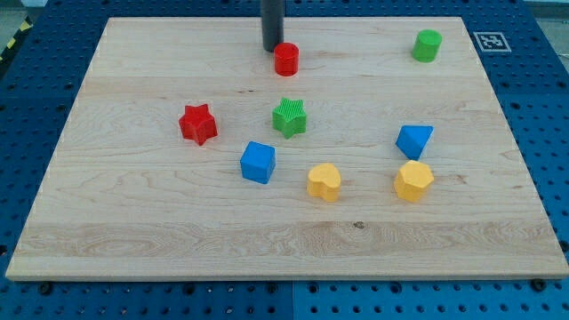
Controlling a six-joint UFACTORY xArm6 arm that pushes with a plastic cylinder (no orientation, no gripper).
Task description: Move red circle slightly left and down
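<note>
The red circle (286,60) is a short red cylinder near the top middle of the wooden board (133,222). My tip (271,48) is the lower end of the dark rod coming down from the view's top. It stands just left of and slightly above the red circle, close to it or touching it.
A green star (289,117) lies below the red circle, a red star (198,124) to the lower left. A blue cube (258,163), a yellow heart (324,182), a yellow hexagon (413,181), a blue block (414,140) and a green cylinder (427,45) are spread about.
</note>
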